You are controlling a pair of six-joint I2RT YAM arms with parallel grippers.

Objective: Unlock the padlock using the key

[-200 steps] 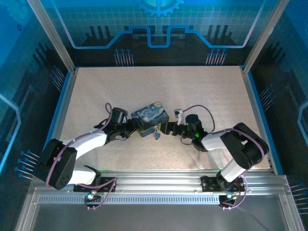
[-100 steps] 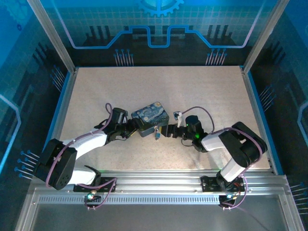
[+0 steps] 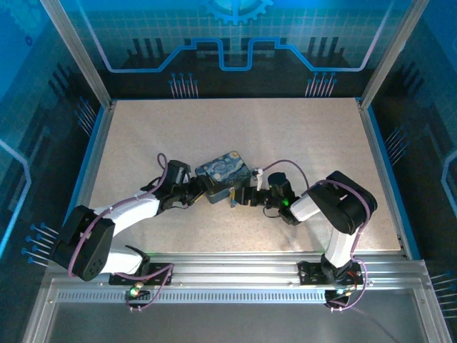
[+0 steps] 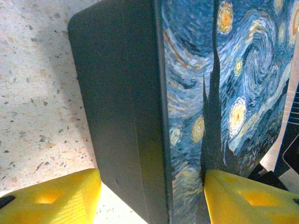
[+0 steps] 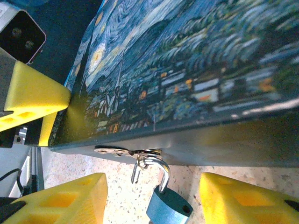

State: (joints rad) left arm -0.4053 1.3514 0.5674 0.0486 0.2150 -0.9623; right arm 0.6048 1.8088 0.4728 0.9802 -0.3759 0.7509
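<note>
The padlock [image 5: 169, 207] has a blue body and hangs by its silver shackle [image 5: 161, 170] from the hasp [image 5: 126, 150] on the front wall of the Starry Night tin box [image 5: 187, 60]. One shackle leg ends free, outside the body. My right gripper [image 5: 153, 186] is open, its yellow fingers [image 5: 65, 200] on either side of the padlock without touching it. From above, the padlock [image 3: 233, 201] lies just in front of the box [image 3: 223, 172], at the right gripper [image 3: 241, 194]. My left gripper [image 4: 152, 186] is shut on the box's [image 4: 140, 93] left end. The key is out of view.
The box sits mid-table on the speckled tabletop [image 3: 285, 136], with both arms meeting at it. Blue side rails [image 3: 382, 164] bound the table, and the metal base rail [image 3: 235, 275] runs along the near edge. Open tabletop lies behind the box.
The right gripper has come down to the padlock, and the right arm's elbow has folded in closer. The left arm and the box have stayed put.
</note>
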